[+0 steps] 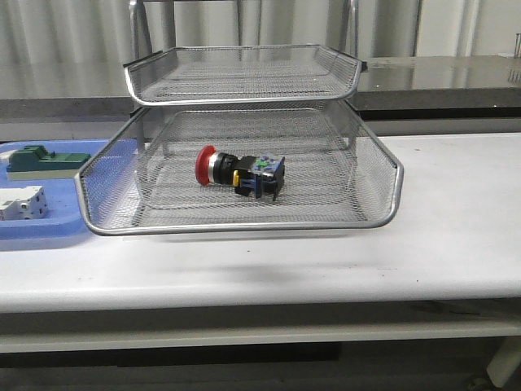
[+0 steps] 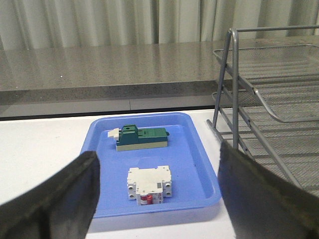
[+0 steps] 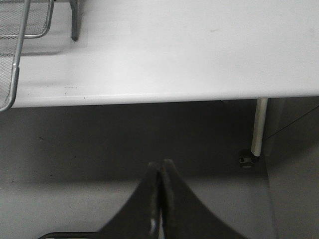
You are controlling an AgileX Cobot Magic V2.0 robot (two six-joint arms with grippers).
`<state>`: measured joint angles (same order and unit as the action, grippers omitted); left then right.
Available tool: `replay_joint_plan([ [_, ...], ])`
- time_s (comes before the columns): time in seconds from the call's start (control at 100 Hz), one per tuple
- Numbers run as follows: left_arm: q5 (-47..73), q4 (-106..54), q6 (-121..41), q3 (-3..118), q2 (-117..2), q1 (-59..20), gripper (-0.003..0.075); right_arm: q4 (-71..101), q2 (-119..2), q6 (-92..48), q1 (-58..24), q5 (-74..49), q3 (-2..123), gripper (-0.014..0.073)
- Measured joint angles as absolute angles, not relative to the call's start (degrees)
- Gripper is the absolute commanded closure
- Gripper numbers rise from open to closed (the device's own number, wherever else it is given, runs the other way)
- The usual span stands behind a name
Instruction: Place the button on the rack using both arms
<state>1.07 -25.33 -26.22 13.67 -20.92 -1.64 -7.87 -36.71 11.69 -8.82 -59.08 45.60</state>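
Note:
The button (image 1: 238,171), with its red head, silver collar and black-and-blue body, lies on its side in the lowest visible tier of the silver wire-mesh rack (image 1: 383,213). No arm shows in the front view. My left gripper (image 2: 158,159) is open, its two black fingers wide apart, nothing between them, hovering short of a blue tray with the rack (image 2: 269,94) off to one side. My right gripper (image 3: 161,164) is shut, fingertips pressed together and empty, hanging off the table's front edge over the floor; a corner of the rack (image 3: 15,59) shows there.
A flat blue plastic tray (image 1: 57,232) (image 2: 199,149) sits left of the rack, holding a green block component (image 2: 142,137) and a white boxy component (image 2: 149,183). A grey counter runs behind the table. A table leg (image 3: 256,127) stands below the front edge.

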Motion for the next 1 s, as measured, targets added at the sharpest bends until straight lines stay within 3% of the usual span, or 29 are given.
replay_joint_plan([
  [0.25, 0.45, -25.37, -26.22, 13.45, -20.92, -1.64, 0.0241, -7.87, -36.71, 11.69, -8.82, -59.08, 45.6, 0.0664],
  [0.35, 0.45, -25.37, -26.22, 13.45, -20.92, -1.64, 0.0295, -7.87, -36.71, 11.69, -8.82, -59.08, 45.6, 0.0664],
  [0.67, 0.0, -25.47, -26.22, 13.45, -20.92, -1.64, 0.0714, -7.87, -36.71, 11.69, -8.82, -59.08, 45.6, 0.0664],
  [1.0, 0.0, -25.47, -26.22, 13.45, -20.92, -1.64, 0.0716, -7.87, -36.71, 11.69, -8.82, -59.08, 45.6, 0.0664],
])
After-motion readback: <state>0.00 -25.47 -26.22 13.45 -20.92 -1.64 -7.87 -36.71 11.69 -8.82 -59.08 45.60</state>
